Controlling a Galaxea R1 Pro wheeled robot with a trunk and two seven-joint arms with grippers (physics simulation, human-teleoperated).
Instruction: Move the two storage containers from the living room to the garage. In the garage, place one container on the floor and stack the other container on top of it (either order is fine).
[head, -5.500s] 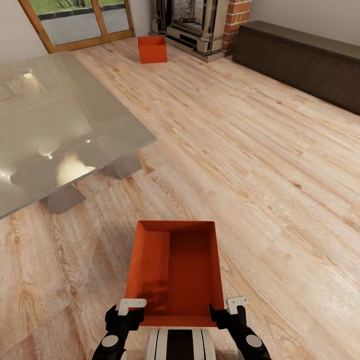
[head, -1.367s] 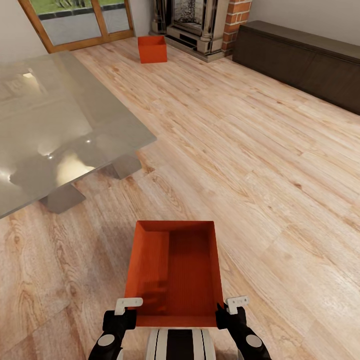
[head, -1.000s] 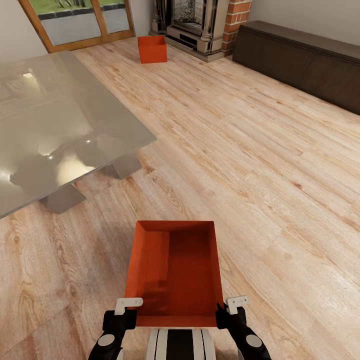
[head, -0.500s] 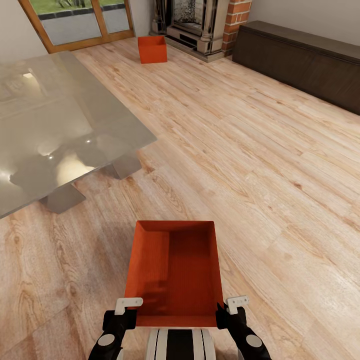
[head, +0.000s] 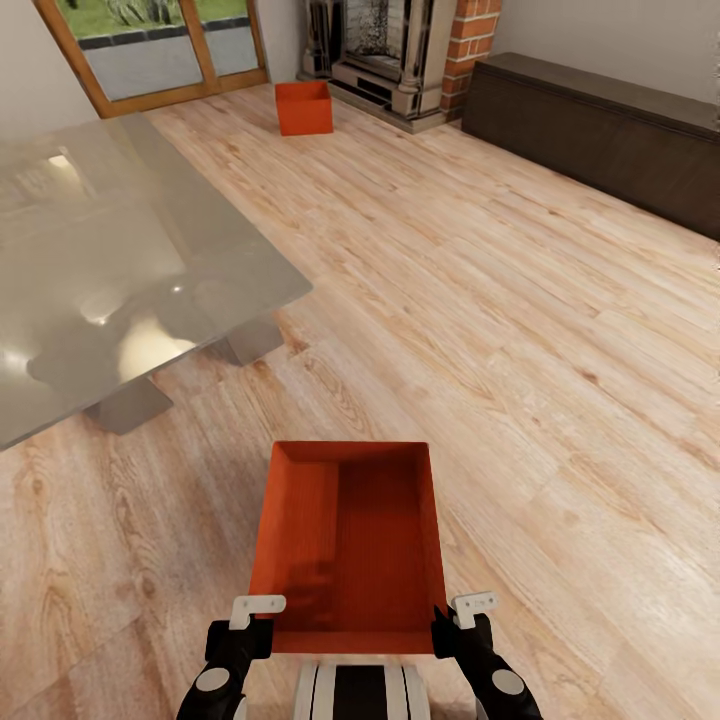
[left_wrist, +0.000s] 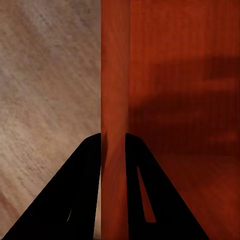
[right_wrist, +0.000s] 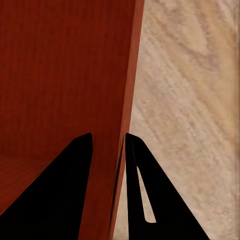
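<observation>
One orange-red storage container (head: 345, 545) hangs open-topped and empty just in front of my trunk, above the living room's wood-plank flooring (head: 520, 330). My left gripper (head: 255, 622) is shut on its left wall near the close corner. My right gripper (head: 458, 620) is shut on its right wall. In the left wrist view, the black fingers (left_wrist: 90, 190) pinch that thin wall (left_wrist: 114, 100) from both sides. The right wrist view shows the same clamp (right_wrist: 108, 145) on the other wall (right_wrist: 127, 90). The second storage container (head: 304, 107) stands on the planks far ahead, beside the fireplace.
A big glass-topped table (head: 120, 250) on grey legs fills the left side. A brick-sided fireplace (head: 400, 45) and wood-framed glass doors (head: 150, 50) line the far end. A long dark low cabinet (head: 600, 130) runs along the right wall.
The whole room has slid slightly in the head view, so the camera has moved. The held container and both grippers keep their places relative to my trunk.
</observation>
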